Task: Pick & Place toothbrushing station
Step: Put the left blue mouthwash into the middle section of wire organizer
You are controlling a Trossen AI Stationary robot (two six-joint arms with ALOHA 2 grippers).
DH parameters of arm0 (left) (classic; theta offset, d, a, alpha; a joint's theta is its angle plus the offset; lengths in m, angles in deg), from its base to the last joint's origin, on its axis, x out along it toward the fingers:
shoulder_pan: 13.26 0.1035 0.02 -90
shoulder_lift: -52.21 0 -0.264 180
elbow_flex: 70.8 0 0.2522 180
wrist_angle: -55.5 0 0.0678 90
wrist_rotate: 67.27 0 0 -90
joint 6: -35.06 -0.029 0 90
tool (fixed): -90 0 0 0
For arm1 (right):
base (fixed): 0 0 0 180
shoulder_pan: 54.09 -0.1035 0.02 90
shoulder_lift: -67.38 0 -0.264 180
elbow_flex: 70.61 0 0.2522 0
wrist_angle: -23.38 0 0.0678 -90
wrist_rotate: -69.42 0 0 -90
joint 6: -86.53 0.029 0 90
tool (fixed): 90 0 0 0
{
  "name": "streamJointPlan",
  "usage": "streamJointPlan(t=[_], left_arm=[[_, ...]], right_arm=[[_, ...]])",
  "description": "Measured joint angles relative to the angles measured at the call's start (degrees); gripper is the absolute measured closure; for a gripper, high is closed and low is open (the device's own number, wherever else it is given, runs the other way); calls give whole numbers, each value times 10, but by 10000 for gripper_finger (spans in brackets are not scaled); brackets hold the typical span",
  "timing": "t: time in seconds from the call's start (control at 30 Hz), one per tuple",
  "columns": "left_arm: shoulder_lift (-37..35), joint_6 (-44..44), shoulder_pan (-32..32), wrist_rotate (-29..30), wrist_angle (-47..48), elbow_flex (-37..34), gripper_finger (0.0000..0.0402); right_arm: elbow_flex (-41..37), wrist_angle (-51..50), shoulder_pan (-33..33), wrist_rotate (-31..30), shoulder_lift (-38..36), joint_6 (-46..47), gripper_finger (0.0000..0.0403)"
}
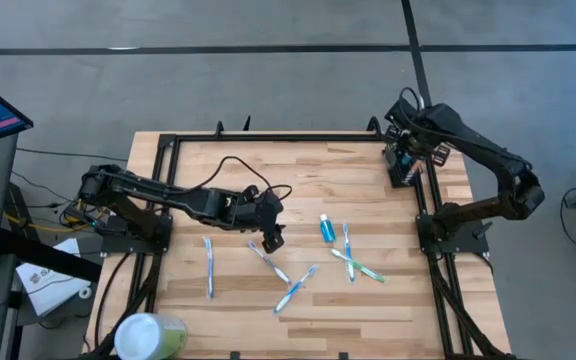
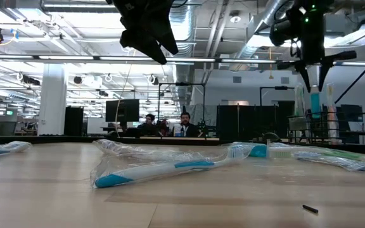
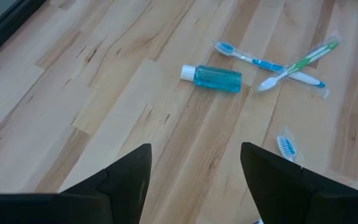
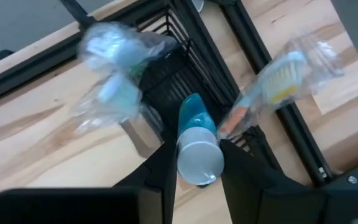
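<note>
**Right gripper holding a teal tube over the station; left gripper empty above the loose items**

Your right gripper (image 4: 191, 163) sits at the upper right of the high view, directly over the toothbrushing station (image 1: 405, 165), the small black holder standing at the table's right edge beside the black frame rail (image 1: 423, 205). In the right wrist view its fingers are closed on a teal tube with a silver cap (image 4: 196, 140), which points down toward the holder's black mesh (image 4: 173, 71). Three wrapped toothbrushes (image 4: 114, 59) already stand in the holder, their plastic sleeves spreading outward.

Your left gripper (image 3: 194, 174) hangs at centre frame in the high view, fingers spread wide and holding nothing. Ahead of it on the wood lie a teal bottle with a white cap (image 3: 211, 78) and a crossed pair of wrapped brushes (image 3: 277, 64). More brushes (image 1: 283, 272) are scattered lower centre. A pale-green cup (image 1: 148, 337) stands at the lower left corner of the table, well apart from the work.

Risks, as judged from this position:
- The tube may catch on the wrappers crowding the holder's mouth and tip sideways on release.
- The holder is light and near the rail; a downward push off centre could topple it or shove it against the frame.
- The grip is near the capped end, so the tube may swing.
</note>
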Motion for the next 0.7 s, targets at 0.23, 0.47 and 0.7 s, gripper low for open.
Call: streamJointPlan(t=[0.23, 0.47, 0.7], left_arm=[[0, -1, 0, 0, 0, 0, 161], [0, -2, 0, 0, 2, 0, 161], [0, -9, 0, 0, 2, 0, 161]], right_arm=[[-35, 62, 0, 15, 0, 21, 310], [-56, 75, 0, 29, 0, 48, 310], [-63, 79, 0, 30, 0, 42, 310]])
